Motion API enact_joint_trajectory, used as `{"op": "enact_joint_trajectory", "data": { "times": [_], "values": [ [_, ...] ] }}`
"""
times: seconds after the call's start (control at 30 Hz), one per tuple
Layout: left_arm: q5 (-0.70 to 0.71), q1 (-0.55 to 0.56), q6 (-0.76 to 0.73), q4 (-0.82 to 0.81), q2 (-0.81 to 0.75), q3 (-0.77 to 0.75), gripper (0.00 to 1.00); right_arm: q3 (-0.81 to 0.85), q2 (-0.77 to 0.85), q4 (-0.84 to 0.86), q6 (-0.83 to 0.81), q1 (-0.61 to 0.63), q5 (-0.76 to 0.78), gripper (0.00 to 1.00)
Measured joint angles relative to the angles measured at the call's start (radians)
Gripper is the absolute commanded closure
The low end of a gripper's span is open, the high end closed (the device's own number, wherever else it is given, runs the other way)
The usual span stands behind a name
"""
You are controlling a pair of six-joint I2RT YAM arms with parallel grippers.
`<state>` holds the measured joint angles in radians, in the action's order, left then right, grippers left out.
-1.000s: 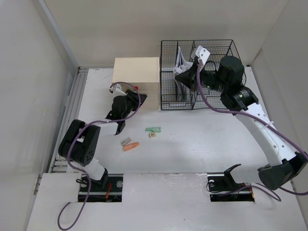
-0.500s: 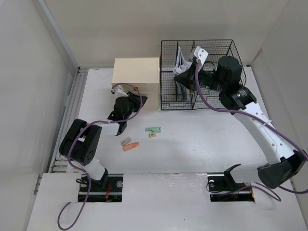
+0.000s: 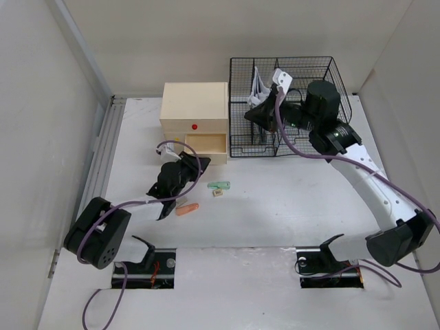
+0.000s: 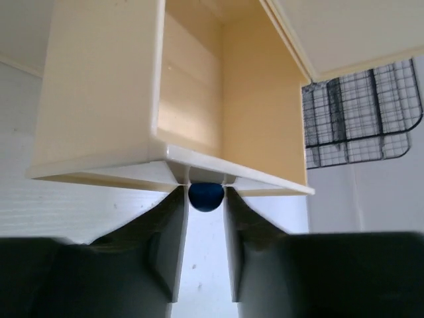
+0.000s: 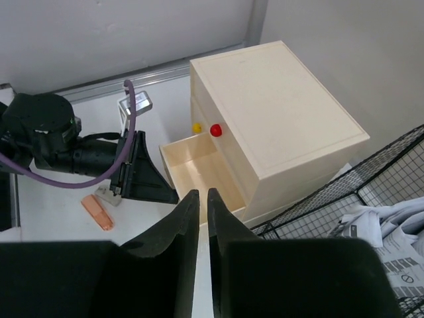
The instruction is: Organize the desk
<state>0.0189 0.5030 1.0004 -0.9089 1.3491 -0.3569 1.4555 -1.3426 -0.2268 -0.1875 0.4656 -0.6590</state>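
- Your left gripper (image 4: 206, 191) is clamped narrow on the blue knob (image 4: 206, 197) of the lower drawer (image 3: 206, 143). The knob sits squarely between the two fingers in the wrist view.
- That drawer stands open from the beige drawer box (image 3: 194, 103), above centre-left of the overhead frame; a red knob (image 3: 194, 126) shows on the drawer front above it.
- Your right gripper (image 5: 203, 193) hangs over the black wire organizer (image 3: 237, 103), upper middle of the overhead frame. Its fingers are drawn together to a thin slit, with nothing seen between them.
- Folded papers (image 3: 258, 84) stand in the organizer's left compartment.
- The desk (image 3: 295, 199) fills the middle of the overhead frame, with its ridged rail (image 3: 103, 151) along the left edge.
- On its bare white, just below the open drawer, lie a green piece (image 3: 220, 185) and an orange piece (image 3: 187, 209) (a couple of smaller bits beside them are too small to name).
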Motion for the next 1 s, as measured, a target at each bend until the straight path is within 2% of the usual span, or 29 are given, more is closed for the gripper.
{"op": "enact_joint_trajectory", "data": {
  "times": [0.03, 0.07, 0.13, 0.2, 0.23, 0.3, 0.33, 0.4, 0.43, 0.47, 0.53, 0.7, 0.87, 1.0],
  "values": [
    [0.002, 0.001, 0.001, 0.002, -0.009, 0.006, 0.62, -0.001, -0.003, 0.002, -0.003, 0.0, -0.008, 0.78],
    [0.003, 0.002, -0.002, 0.01, -0.017, 0.009, 0.37, -0.003, -0.006, 0.003, -0.011, 0.0, -0.015, 0.66],
    [0.007, 0.002, -0.01, 0.029, -0.029, 0.009, 0.25, -0.01, -0.013, 0.0, -0.046, 0.0, -0.031, 0.56],
    [0.01, 0.002, -0.023, 0.063, -0.051, 0.008, 0.16, -0.011, -0.026, -0.024, -0.107, 0.0, -0.046, 0.52],
    [0.012, 0.005, -0.032, 0.084, -0.071, 0.008, 0.12, -0.01, -0.037, -0.043, -0.15, 0.0, -0.057, 0.52],
    [0.014, 0.012, -0.052, 0.124, -0.124, 0.008, 0.12, 0.006, -0.069, -0.116, -0.263, 0.0, -0.08, 0.54],
    [0.016, 0.017, -0.061, 0.145, -0.158, 0.008, 0.14, 0.014, -0.089, -0.153, -0.323, 0.0, -0.09, 0.56],
    [0.022, 0.034, -0.075, 0.194, -0.24, 0.008, 0.62, 0.035, -0.134, -0.256, -0.476, 0.002, -0.114, 0.62],
    [0.025, 0.046, -0.084, 0.22, -0.291, 0.008, 0.86, 0.039, -0.154, -0.313, -0.568, 0.006, -0.116, 0.69],
    [0.028, 0.059, -0.096, 0.248, -0.349, 0.008, 1.0, 0.039, -0.173, -0.37, -0.655, 0.015, -0.108, 0.71],
    [0.039, 0.079, -0.123, 0.309, -0.467, 0.006, 1.0, 0.016, -0.201, -0.445, -0.793, 0.05, -0.078, 0.77],
    [0.105, 0.099, -0.211, 0.55, -0.735, -0.084, 1.0, -0.132, -0.224, -0.489, -0.963, 0.203, 0.048, 0.76],
    [0.2, 0.105, -0.296, 0.755, -0.918, -0.207, 1.0, -0.147, -0.321, -0.48, -0.935, 0.33, 0.177, 0.68],
    [0.227, 0.105, -0.307, 0.823, -1.002, -0.191, 1.0, -0.078, -0.472, -0.472, -0.85, 0.377, 0.279, 0.67]
  ]
}}
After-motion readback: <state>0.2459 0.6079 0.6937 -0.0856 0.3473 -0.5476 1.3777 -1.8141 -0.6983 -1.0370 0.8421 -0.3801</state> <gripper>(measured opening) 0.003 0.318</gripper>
